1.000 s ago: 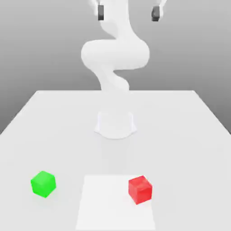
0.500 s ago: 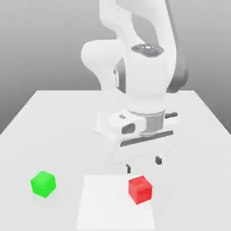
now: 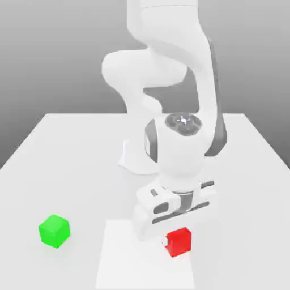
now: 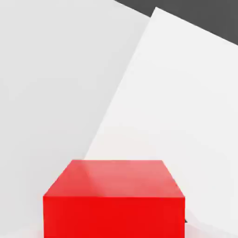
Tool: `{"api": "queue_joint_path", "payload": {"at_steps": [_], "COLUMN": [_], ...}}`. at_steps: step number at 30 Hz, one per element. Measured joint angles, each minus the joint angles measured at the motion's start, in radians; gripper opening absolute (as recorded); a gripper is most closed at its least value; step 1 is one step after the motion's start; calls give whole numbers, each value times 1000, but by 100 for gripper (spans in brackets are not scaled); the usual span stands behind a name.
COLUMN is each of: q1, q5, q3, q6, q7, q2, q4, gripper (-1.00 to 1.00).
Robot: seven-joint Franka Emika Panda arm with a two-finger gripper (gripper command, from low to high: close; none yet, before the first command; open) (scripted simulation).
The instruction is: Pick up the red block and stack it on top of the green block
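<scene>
Low over a pale grey tabletop (image 3: 79, 187), the white hand (image 3: 178, 218) of a Franka Emika Panda robot arm (image 3: 181, 150) reaches down to a glossy red cube-shaped block (image 3: 180, 242), its two-finger gripper (image 3: 178, 240) clenched on the block's sides. The red block sits directly beneath the hand, toward the exterior view's right, where it overlaps the side edge of a flat white rectangular panel (image 3: 136, 260). Whether its underside touches the surface is hard to tell from these angles.

One small pale fingertip (image 3: 164, 241) shows against the block's side nearest the exterior view's left. In the hand view, the red block presents a smooth upper face and a brighter, upright front face, with the straight edge of the white panel running behind it at a slant and a dark grey area beyond the pale surfaces.

Well apart from the grip, toward the exterior view's left, a bright green cube-shaped block (image 3: 54, 231) rests alone on the tabletop, outside the white panel, one corner turned toward the camera. The red block is not on top of it. Behind both blocks, the arm's rounded white base (image 3: 139, 158) stands on the tabletop against a grey backdrop (image 3: 45, 56).
</scene>
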Motion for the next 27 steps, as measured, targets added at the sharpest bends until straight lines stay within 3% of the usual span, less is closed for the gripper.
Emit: {"api": "queue_joint_path", "payload": {"at_steps": [4, 17, 24, 25, 27], "q1": [-5, -462, -523, -527, -527], "q5": [11, -5, 102, 112, 112], "q3": [4, -237, -194, -187, -187], "q6": [-118, -263, -101, -85, -85], "q7": [-9, -276, -386, -393, -393], "q2": [-138, -237, -55, -37, -37], "q4": [-20, 28, 43, 44, 44], "gripper": [-100, -100, -100, 100, 100]}}
